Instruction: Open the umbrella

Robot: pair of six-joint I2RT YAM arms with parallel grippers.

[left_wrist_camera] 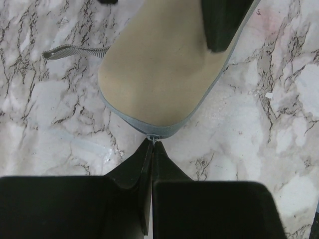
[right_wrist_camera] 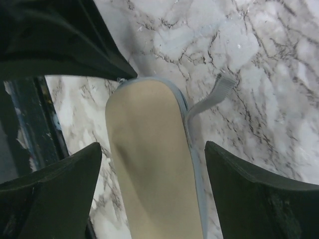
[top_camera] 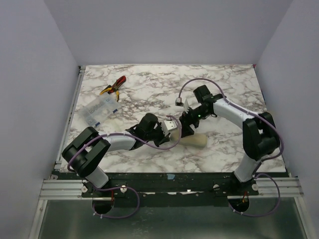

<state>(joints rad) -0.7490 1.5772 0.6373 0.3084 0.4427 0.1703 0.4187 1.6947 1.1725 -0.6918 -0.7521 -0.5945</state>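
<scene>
My left end effector (left_wrist_camera: 152,144) is pinched shut, its tips clamped on the one small zip pull (left_wrist_camera: 153,136) at the rounded end of a single cream sleeve (left_wrist_camera: 159,74) edged with grey zip tape. My right end effector (right_wrist_camera: 152,145) is wide open and straddles that sleeve further along, one finger on each side with bench showing in both gaps. One grey strap (left_wrist_camera: 75,51) trails off the sleeve's side, lying flat. The umbrella itself does not show, and I cannot tell whether it is inside the sleeve. The sleeve lies near the front middle of the marble bench (top_camera: 224,79). Well apart, at the far left, lie one pair of pliers (top_camera: 113,87) with red and yellow handles and one clear plastic box (top_camera: 98,109).
</scene>
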